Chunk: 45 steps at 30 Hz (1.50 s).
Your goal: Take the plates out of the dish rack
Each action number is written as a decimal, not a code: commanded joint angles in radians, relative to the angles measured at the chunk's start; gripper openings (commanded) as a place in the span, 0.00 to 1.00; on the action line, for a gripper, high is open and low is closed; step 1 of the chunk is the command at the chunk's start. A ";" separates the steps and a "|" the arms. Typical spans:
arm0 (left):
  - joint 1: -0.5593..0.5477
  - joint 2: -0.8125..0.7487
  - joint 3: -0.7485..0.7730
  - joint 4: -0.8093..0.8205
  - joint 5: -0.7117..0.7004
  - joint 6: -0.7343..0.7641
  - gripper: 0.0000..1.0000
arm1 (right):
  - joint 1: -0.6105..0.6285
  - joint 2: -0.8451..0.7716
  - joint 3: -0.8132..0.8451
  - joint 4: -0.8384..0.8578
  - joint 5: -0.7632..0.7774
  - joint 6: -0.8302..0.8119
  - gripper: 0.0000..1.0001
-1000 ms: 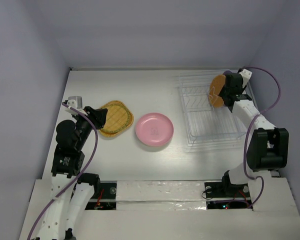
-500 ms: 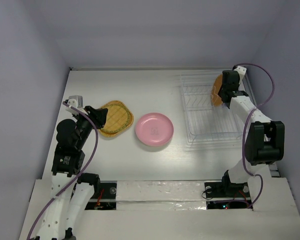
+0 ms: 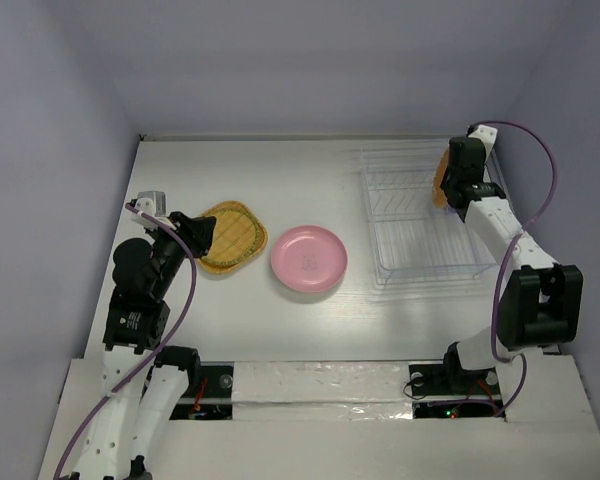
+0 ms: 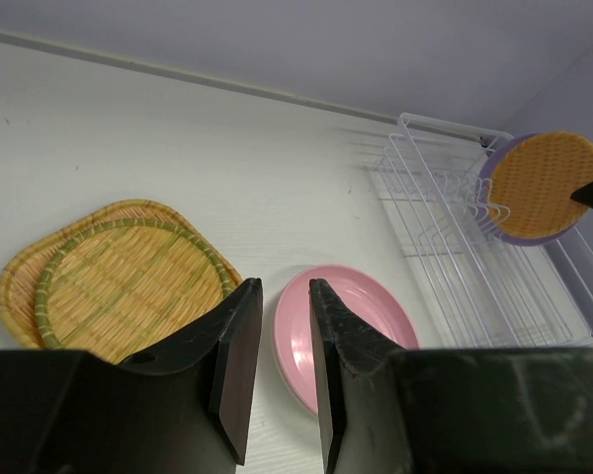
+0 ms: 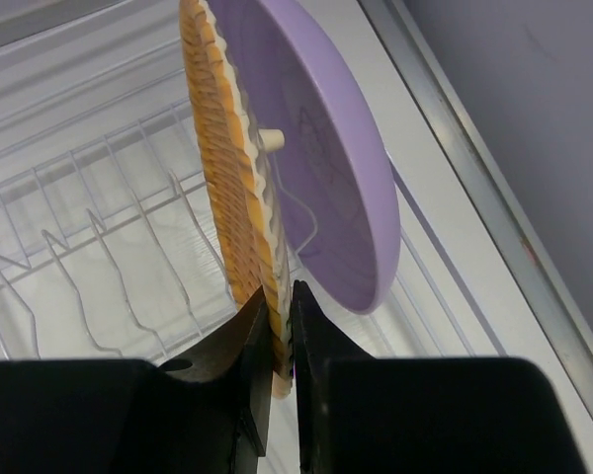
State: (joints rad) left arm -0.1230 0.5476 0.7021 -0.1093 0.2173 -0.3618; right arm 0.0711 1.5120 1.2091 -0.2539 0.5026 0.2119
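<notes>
We see the right pincer (image 5: 277, 296) pinched tight on the rim of the round orange plate (image 5: 227, 168). That plate stands up on its edge at the far right corner of the dish rack (image 3: 420, 240). The purple plate (image 5: 321, 148) stands just behind it and leans a little away from it. The left pincer (image 4: 285, 286) hangs over the table (image 3: 280, 170) on the left side, well apart from the rack. Its two fingers have a small gap and we see nothing in it, so it holds nothing. Close by it lies a tan square plate (image 4: 20, 286) with a round yellow-green plate (image 4: 128, 286) on top. The pink plate (image 3: 308, 259) lies flat just beside them, between them and the rack
</notes>
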 commanded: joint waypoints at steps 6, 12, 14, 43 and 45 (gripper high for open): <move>-0.003 0.005 0.025 0.051 0.016 -0.002 0.23 | 0.079 -0.148 0.089 -0.001 0.076 -0.017 0.00; -0.003 0.003 0.023 0.054 0.022 -0.005 0.24 | 0.202 -0.220 0.124 -0.039 0.137 -0.020 0.00; -0.003 0.003 0.023 0.054 0.022 -0.005 0.24 | 0.234 -0.233 0.135 -0.048 0.143 -0.017 0.00; 0.006 -0.021 0.025 0.049 0.024 -0.005 0.24 | 0.759 0.498 0.409 0.515 -0.697 0.636 0.00; 0.006 -0.021 0.025 0.048 0.022 -0.005 0.24 | 0.768 0.553 0.417 0.539 -0.700 0.688 0.00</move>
State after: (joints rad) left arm -0.1226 0.5335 0.7021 -0.1089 0.2283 -0.3649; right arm 0.8314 2.0449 1.5486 0.1009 -0.1425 0.7788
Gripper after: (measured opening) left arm 0.240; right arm 0.152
